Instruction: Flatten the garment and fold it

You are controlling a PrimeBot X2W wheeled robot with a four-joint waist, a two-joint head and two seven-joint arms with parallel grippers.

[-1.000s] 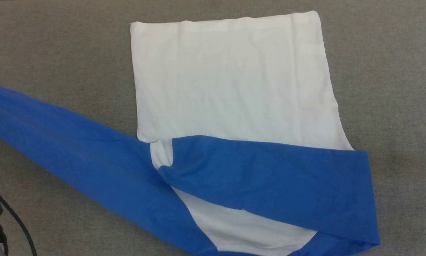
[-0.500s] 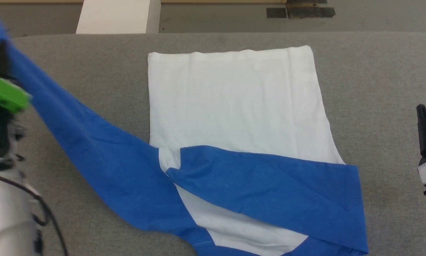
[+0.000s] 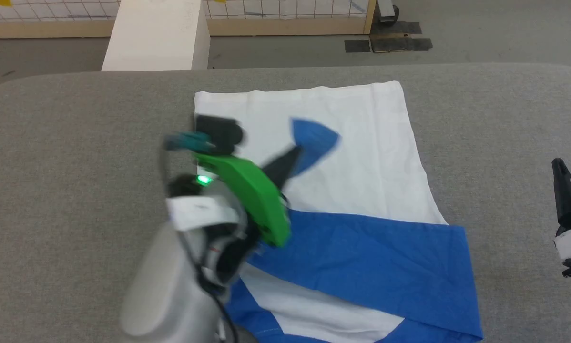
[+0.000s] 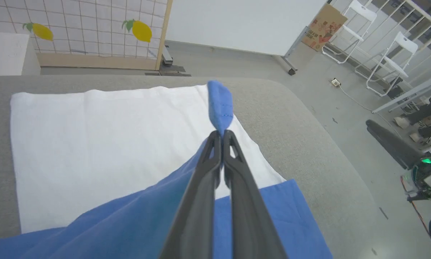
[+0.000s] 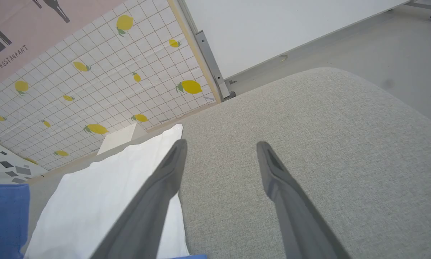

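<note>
White-and-blue garment (image 3: 357, 157) lies on the grey padded table (image 3: 76, 143), one blue sleeve folded across its near part, the other sleeve's tip pinched in the closed left gripper (image 4: 221, 133) above the white body; right gripper (image 5: 222, 144) spread wide, empty, over bare table beside the garment's right edge.

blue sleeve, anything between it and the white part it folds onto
Nothing visible. The left gripper holds the sleeve above the bare white body of the garment; the open right gripper is off to the side.
</note>
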